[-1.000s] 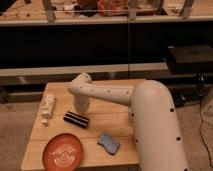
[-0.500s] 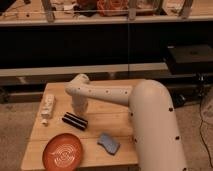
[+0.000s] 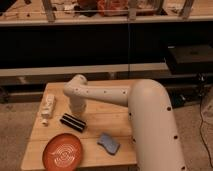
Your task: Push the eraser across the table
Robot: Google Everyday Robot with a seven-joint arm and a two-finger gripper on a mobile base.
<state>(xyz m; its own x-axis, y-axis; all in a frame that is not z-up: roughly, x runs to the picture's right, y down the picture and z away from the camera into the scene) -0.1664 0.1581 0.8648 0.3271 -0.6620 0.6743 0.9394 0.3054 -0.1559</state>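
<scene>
The eraser is a long black block with a lighter lengthwise groove. It lies at an angle on the light wooden table, left of the middle. My white arm reaches over the table from the right. Its end points down at the gripper, just behind the eraser's right part. The gripper's tips are hidden behind the wrist and the eraser.
A white power strip lies near the table's left edge. An orange plate sits at the front left. A blue-grey sponge lies at the front middle. Dark shelving stands behind the table.
The arm's end has shifted slightly left toward the eraser. The eraser has shifted slightly left and toward the front.
</scene>
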